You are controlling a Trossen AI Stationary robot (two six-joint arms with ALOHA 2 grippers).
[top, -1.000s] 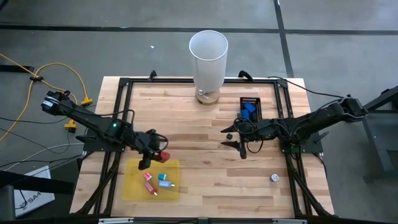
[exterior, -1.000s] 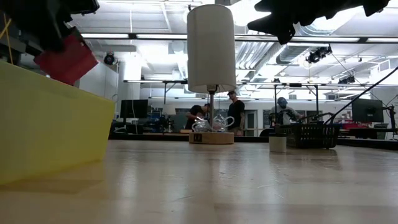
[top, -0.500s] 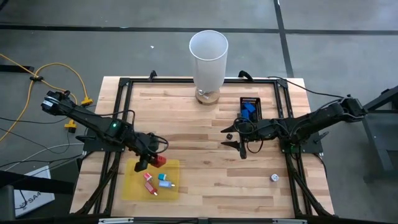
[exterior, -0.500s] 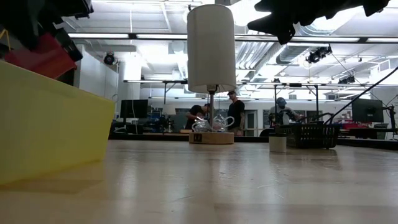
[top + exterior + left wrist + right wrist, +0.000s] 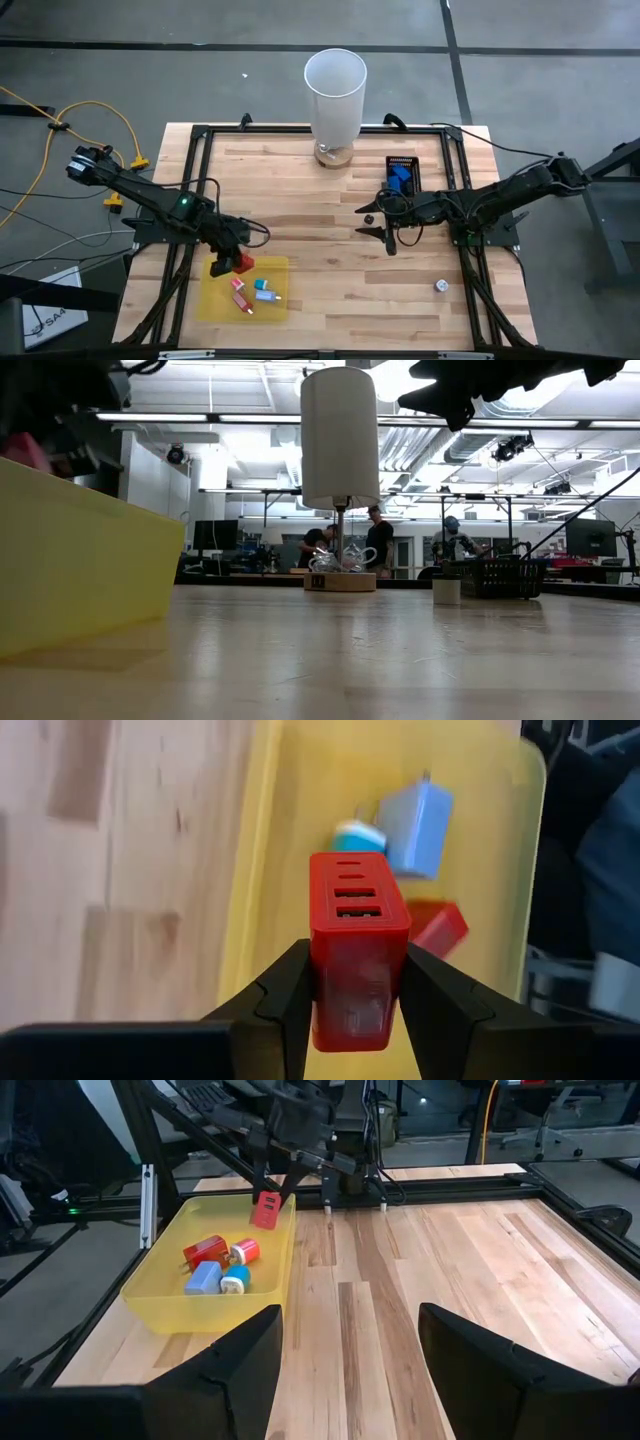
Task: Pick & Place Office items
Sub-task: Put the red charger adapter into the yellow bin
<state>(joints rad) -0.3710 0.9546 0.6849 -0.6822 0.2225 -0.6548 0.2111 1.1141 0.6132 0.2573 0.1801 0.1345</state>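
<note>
Since a second ago the left hand [image 5: 228, 262] has carried the red block [image 5: 358, 955] over the near rim of the yellow tray [image 5: 207, 301], fingers clamped on its sides. Release too early or too high and I judge it could clip that rim or bounce off the red, blue and teal pieces [image 5: 220, 1265] inside. The right hand [image 5: 388, 239] waits mid-surface, fingers wide apart and empty.

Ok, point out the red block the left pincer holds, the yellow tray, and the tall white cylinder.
Red rectangular slotted block [image 5: 358, 945]: left wrist view, its top face.
Shallow yellow plastic tray [image 5: 160, 1302]: right wrist view, near outer wall.
Tall white cylinder [image 5: 336, 105]: high view, side wall below the open rim.
</note>
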